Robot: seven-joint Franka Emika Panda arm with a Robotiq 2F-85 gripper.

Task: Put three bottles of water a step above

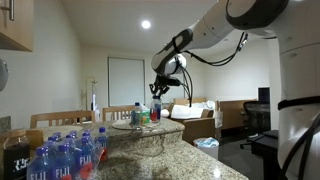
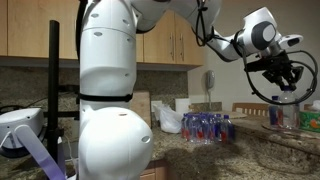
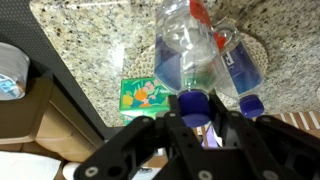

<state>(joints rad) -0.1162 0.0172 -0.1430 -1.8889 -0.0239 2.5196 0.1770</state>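
Note:
In the wrist view my gripper (image 3: 192,112) is shut on the blue cap of a clear water bottle (image 3: 185,50), which stands on or just over speckled granite (image 3: 90,40). A second bottle (image 3: 238,65) with a blue cap stands right beside it, touching or nearly so. In an exterior view the gripper (image 1: 164,88) hangs over the bottles (image 1: 156,110) on the raised ledge (image 1: 150,133). In an exterior view it (image 2: 284,78) is at the far right, above the counter. I see a third loose bottle.
A green printed carton (image 3: 143,95) lies just beside the held bottle. A shrink-wrapped pack of water bottles (image 1: 65,155) sits on the lower countertop (image 1: 185,160) and also shows as a pack (image 2: 210,127). Wooden chairs (image 1: 60,118) stand behind the ledge.

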